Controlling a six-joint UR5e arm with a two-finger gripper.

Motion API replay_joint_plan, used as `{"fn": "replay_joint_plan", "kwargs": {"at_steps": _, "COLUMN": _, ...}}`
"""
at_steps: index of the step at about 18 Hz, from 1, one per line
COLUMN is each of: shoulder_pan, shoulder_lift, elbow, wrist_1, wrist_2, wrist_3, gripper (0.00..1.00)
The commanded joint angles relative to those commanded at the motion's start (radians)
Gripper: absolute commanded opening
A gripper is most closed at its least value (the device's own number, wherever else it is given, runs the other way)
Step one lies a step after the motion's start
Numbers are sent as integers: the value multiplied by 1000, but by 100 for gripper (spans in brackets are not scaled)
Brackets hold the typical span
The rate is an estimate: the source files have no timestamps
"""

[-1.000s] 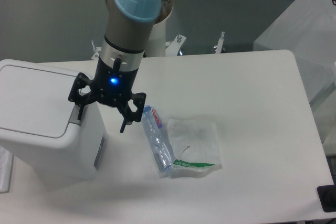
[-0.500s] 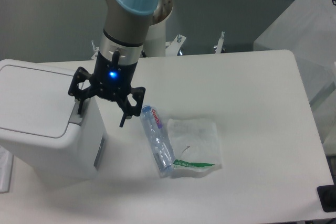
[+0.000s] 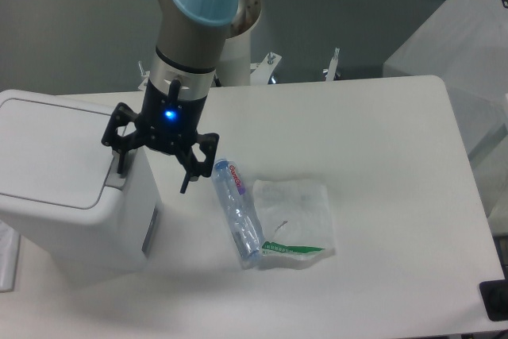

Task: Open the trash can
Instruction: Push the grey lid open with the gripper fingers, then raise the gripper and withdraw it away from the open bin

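Lid on the trash can [image 3: 59, 196] is down flat; can sits at table's [image 3: 381, 156] left edge, its left side cut off by frame, so full shape not visible. Grey push tab [image 3: 116, 178] at lid's right rim is only partly seen, w/ one of my fingers in front of it.

My gripper [image 3: 153, 171] hangs over can's right rim, fingers spread wide, nothing between them. Left-hand finger tip [image 3: 121, 166] is down at the tab area; can't tell if it's touching the tab or just above it. Other finger [image 3: 188, 176] points down past can's right wall, over bare table, apart from the bottle. Blue light glows on my wrist body. Upper arm is cropped at top of frame.

Clear plastic bottle [image 3: 238, 212] lies on its side near can, w/ red-lettered label, text too small to read. Its lower end overlaps a clear plastic bag [image 3: 295, 213] w/ a green strip along bottom edge; bag contents hard to make out. Dark object [image 3: 494, 301] at bottom-right corner is cut off, can't identify. White box-like thing at top right also cropped.
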Motion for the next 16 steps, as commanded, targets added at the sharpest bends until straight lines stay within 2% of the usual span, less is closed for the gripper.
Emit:
{"fn": "replay_joint_plan", "kwargs": {"at_steps": 8, "shoulder_pan": 0, "shoulder_lift": -5, "elbow": 2, "wrist_1": -2, "wrist_2": 0, "wrist_3": 0, "gripper": 100}}
{"fn": "replay_joint_plan", "kwargs": {"at_steps": 16, "shoulder_pan": 15, "shoulder_lift": 5, "elbow": 29, "wrist_1": -9, "wrist_2": -5, "wrist_3": -5, "gripper": 100}}
